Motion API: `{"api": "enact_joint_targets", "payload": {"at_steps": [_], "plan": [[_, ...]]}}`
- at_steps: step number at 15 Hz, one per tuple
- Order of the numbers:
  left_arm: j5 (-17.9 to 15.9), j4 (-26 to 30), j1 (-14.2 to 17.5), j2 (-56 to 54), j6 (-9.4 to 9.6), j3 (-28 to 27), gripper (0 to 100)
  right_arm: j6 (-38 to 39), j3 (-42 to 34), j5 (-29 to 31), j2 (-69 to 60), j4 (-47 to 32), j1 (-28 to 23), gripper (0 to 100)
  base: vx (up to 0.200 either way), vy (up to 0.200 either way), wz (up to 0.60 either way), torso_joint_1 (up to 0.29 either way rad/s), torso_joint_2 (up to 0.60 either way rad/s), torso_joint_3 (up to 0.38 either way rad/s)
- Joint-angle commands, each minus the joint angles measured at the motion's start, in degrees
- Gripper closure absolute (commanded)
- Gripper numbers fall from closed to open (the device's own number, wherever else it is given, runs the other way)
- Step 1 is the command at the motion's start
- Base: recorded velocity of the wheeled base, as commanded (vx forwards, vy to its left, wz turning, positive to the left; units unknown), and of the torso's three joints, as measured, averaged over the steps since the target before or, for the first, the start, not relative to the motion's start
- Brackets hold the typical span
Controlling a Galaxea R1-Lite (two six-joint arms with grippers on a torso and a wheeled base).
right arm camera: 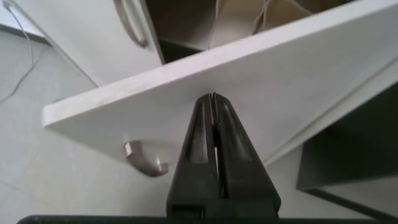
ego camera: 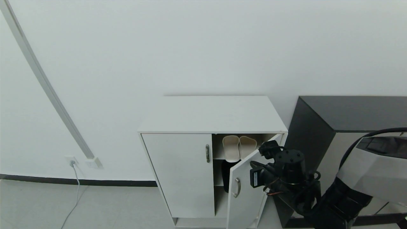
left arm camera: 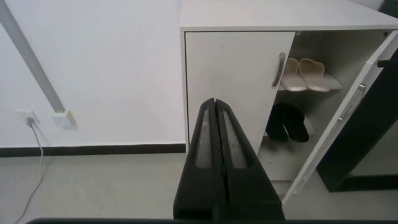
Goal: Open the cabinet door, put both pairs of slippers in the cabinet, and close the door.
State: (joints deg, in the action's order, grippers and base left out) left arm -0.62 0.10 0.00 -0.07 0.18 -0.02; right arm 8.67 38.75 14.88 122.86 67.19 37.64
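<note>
The right tool [right arm camera: 213, 98] was clenched on nothing, its tips at the outer face of the half-open right door [right arm camera: 267, 71] — placed, I judge, to push it shut. Inside the cabinet [ego camera: 210, 114] the beige slippers [ego camera: 239, 147] lay above the black slippers [left arm camera: 287, 121] — both pairs stowed. The left tool [left arm camera: 215, 106], also clenched and empty, hung well clear.

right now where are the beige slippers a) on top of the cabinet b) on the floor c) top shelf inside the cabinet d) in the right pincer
c: the beige slippers lie on the top shelf inside the cabinet, above the black slippers, behind the half-open right door.
</note>
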Motion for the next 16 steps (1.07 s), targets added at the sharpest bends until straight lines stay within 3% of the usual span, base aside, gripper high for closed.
{"api": "enact_joint_targets", "payload": {"at_steps": [1,10,16], "plan": [[0.01,-0.01,0.0,0.07,0.08,0.02,100,-0.85,3.87,-0.12,2.65,-0.75,-0.91,100,0.0,0.0,0.0,0.0,0.0,0.0],[0.01,-0.01,0.0,0.07,0.17,0.02,100,-1.2,18.38,-0.21,9.77,-6.46,-4.95,100,0.0,0.0,0.0,0.0,0.0,0.0],[0.01,-0.01,0.0,0.07,0.08,0.02,100,-2.52,22.86,-0.29,11.44,-8.4,-6.36,100,0.0,0.0,0.0,0.0,0.0,0.0]]}}
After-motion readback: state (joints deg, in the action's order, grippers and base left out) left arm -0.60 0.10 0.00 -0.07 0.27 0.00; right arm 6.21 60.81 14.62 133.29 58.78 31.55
